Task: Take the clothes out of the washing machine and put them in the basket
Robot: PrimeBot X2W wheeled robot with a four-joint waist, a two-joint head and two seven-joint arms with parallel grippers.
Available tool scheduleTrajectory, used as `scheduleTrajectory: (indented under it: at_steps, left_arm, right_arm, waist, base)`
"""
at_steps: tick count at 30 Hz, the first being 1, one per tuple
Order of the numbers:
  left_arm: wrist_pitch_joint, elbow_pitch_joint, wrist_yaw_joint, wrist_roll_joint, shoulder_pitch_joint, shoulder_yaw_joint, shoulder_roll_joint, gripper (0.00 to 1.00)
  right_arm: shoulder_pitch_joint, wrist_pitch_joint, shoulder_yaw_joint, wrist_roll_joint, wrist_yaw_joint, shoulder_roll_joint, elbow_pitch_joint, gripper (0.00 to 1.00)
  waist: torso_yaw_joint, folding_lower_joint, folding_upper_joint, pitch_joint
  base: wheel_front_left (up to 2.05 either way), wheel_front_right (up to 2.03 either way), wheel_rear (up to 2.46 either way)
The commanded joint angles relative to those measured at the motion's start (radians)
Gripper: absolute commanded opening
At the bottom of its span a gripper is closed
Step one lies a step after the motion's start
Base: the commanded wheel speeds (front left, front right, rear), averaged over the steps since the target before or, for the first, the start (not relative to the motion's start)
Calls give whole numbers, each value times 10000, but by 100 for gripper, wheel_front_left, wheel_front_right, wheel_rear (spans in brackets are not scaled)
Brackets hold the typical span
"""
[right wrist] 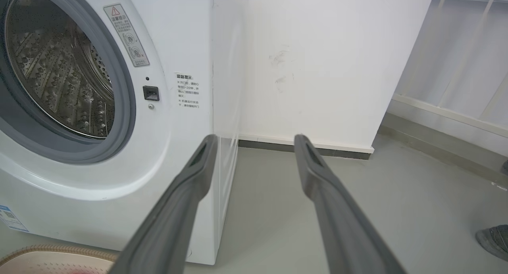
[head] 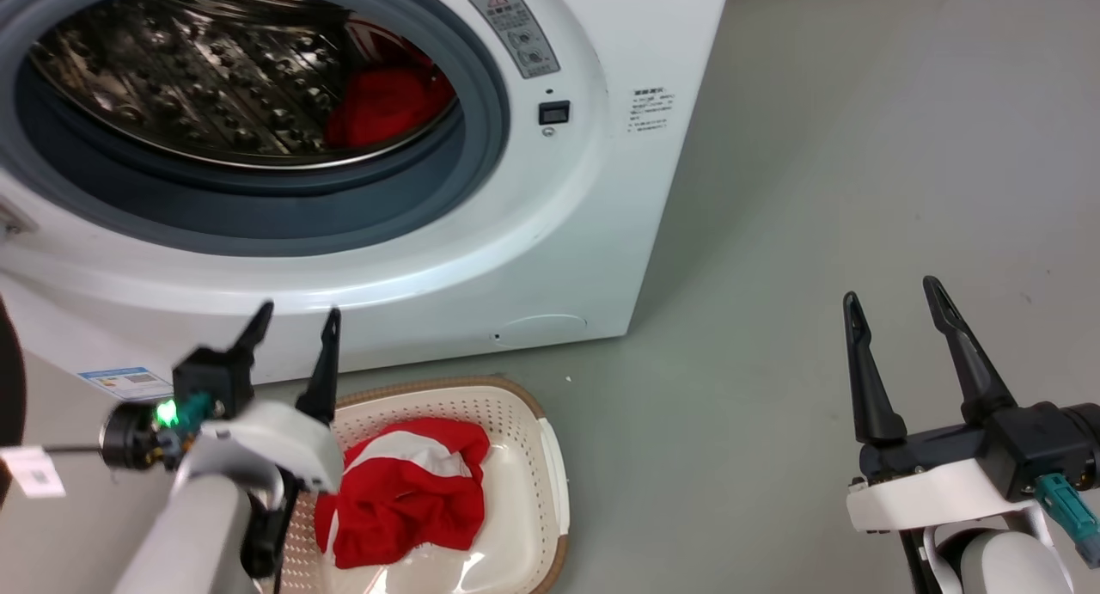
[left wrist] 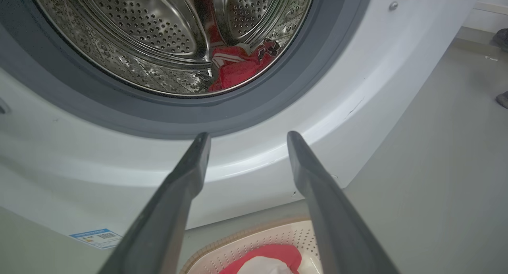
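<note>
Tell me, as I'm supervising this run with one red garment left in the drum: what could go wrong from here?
1. The red garment lies deep at the side of the drum; reaching in, the open left gripper might scrape the grey seal, or pinch only a fold and drop it.
2. The basket is small and already holds a garment; the second could spill over its rim onto the floor.
</note>
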State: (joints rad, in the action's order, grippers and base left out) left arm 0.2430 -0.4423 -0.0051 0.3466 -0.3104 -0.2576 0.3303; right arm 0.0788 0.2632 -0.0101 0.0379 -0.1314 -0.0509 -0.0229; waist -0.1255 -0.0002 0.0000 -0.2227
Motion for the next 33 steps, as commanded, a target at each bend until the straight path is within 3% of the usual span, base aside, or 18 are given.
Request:
scheduleTrajectory:
  at_steps: [1,11,20,21,33]
  left_arm:
    - [-105,115,-2,32,-305,41,73,100]
    - [-1541,390,-304,63,-3159,457,1191,100]
    - [-3678,-1250,-911,152,-6775,478,2497,100]
    - [-4273,-1859,-1025,73,-8015,411,2932,100]
    - [-5961,-4029,-893,-114,-11552,214,3450,100]
  right_arm:
    - [23,24,-19,-81,14,13,-22,100]
    - [616,24,-247,-531,12,16,-266,100]
    - [1142,26,-716,-1208,14,21,-416,100]
    - [1198,24,-1010,-1455,14,21,-508,100]
    - [1371,24,-1891,-2166,14,23,-681,100]
  waist:
    - [-148,2,0,-191]
    - [-1026,2,0,-2095]
    - [-1917,2,0,-3945]
    - [-2268,2,0,-4496]
    - [-3608,2,0,-5799]
  base:
    - [0,0,0]
    - [0,0,0]
    - [0,0,0]
    - [0,0,0]
    - [0,0,0]
